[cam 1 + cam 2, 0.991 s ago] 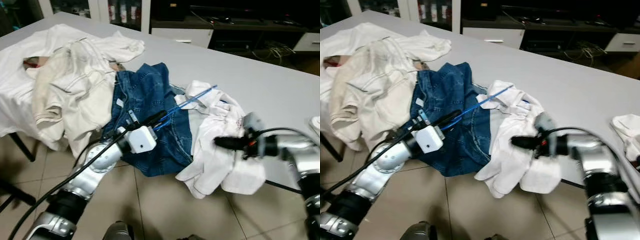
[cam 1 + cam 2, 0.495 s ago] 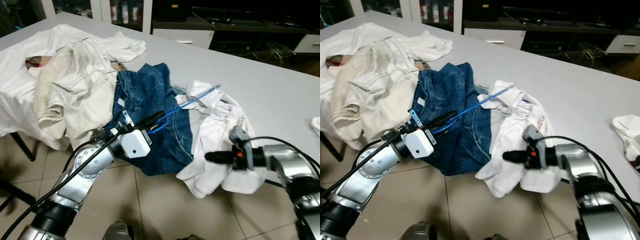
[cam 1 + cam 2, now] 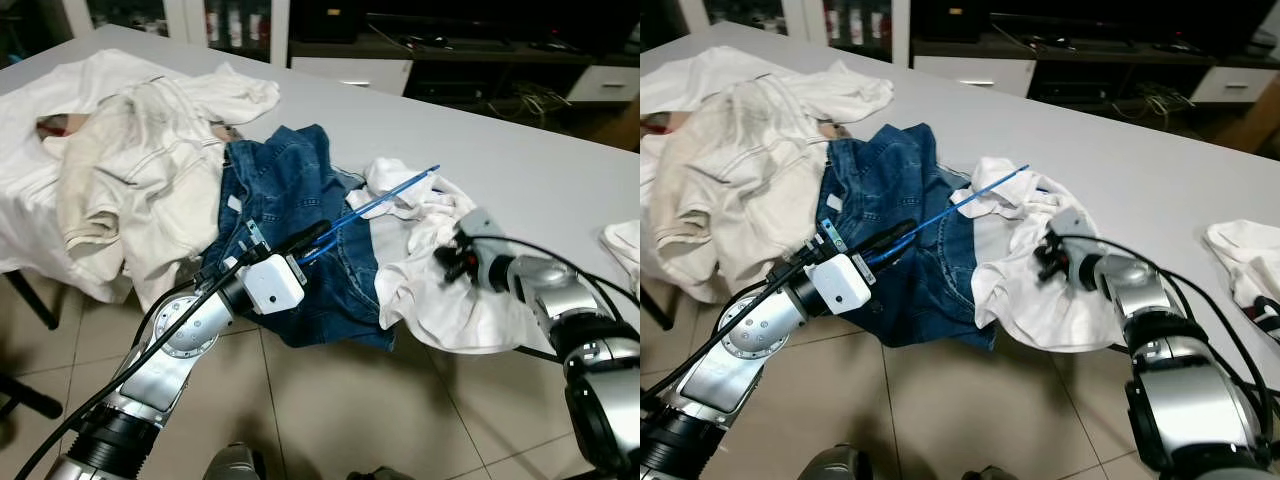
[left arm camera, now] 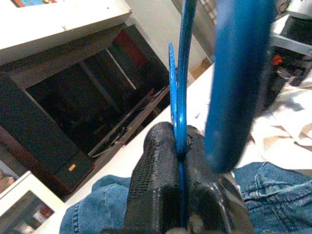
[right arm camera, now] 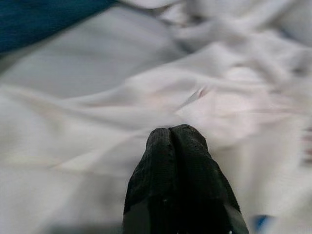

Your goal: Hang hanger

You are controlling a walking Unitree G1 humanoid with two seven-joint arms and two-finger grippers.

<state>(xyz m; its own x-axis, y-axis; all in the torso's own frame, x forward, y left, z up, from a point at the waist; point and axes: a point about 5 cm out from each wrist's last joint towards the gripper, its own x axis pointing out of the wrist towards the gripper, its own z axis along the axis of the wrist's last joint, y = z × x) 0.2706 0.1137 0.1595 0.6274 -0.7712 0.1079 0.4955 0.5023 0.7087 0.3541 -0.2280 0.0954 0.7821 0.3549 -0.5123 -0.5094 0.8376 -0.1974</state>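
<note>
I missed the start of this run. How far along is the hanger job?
Done: the left gripper has the blue hanger pinched between its fingers, its far end across the white shirt. In hand: the right gripper, fingers together, is down on that shirt on the table. Left: the shirt is still crumpled, not on the hanger, and nothing is hung.

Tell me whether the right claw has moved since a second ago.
Yes. The right claw has moved down from the hanging edge of the white shirt, by the table's near edge, onto the cloth lying on the tabletop, farther from the robot.
</note>
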